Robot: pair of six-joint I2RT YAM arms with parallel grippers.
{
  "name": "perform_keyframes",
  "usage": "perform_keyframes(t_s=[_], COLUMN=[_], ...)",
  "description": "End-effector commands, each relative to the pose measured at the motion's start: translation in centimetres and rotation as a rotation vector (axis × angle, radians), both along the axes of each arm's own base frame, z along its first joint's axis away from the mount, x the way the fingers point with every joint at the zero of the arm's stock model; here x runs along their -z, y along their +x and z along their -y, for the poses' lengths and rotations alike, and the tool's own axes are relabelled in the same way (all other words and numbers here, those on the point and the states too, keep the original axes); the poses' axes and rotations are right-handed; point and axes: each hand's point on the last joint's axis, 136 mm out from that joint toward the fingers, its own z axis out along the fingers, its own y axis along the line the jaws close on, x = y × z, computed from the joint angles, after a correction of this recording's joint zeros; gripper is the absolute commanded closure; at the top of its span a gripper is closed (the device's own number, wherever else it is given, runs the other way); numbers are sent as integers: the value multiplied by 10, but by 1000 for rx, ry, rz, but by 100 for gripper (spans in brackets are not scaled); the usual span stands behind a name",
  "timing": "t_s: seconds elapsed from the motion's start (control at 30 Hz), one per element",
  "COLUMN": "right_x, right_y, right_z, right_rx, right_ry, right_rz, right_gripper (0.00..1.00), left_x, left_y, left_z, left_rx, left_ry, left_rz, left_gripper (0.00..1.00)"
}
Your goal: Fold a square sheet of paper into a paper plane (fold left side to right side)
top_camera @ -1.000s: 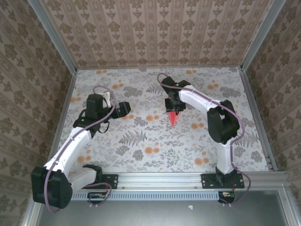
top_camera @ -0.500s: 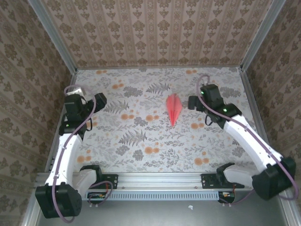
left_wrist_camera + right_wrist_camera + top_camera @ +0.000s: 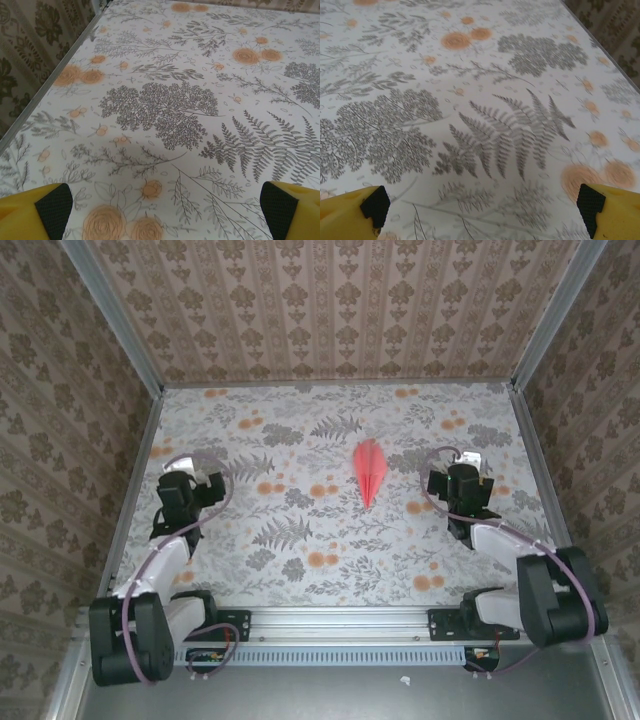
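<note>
Both arms folded low, elbows tucked; left gripper & right gripper splayed wide, empty; paper plane flat btwn them, untouched.

Top view high at near edge, looking down, wrist views low, close over same tabletop, probably separate patches
</note>
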Motion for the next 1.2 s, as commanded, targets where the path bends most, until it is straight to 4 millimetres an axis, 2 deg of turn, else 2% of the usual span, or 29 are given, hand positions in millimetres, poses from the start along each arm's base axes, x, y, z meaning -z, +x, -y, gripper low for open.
perform_keyframes(t_s=[0.0, 0.03, 0.13, 0.2, 0.3, 0.37, 0.43, 0.47, 0.5, 0.63, 1.17], right_x=[-36, -38, -16, -17, -5, -2, -3, -3, -3, -3, -3], right_y=[34, 37, 44, 44, 46, 45, 46, 46, 46, 46, 46], right_z=[-8, -11, -12, -13, -12, -10, -10, -10, -10, -10, -12], right_rx=[-72, -95, -118, -132, -166, -175, -178, -177, -178, -179, -182], right_ry=[-49, -56, -39, -18, 21, 49, 52, 54, 51, 51, 40], right_rz=[192, 199, 169, 183, 208, 178, 188, 185, 189, 190, 186], right_gripper=[0, 0, 0, 0, 0, 0, 0, 0, 0, 0, 0], left_x=[-19, -16, -5, -1, -1, 7, 18, 15, 22, 28, 28], left_y=[21, 24, 34, 40, 43, 43, 46, 49, 47, 62, 63], left_z=[3, 2, 2, 7, 15, 19, 23, 26, 24, 27, 30], left_rx=[82, 92, 115, 159, 200, 211, 224, 242, 225, 185, 184], left_ry=[61, 62, 47, 9, -15, -17, 9, 14, 2, 71, 104], left_rz=[135, 140, 163, 157, 177, 217, 253, 276, 213, 122, 118], left_gripper=[0, 0, 0, 0, 0, 0, 0, 0, 0, 0, 0])
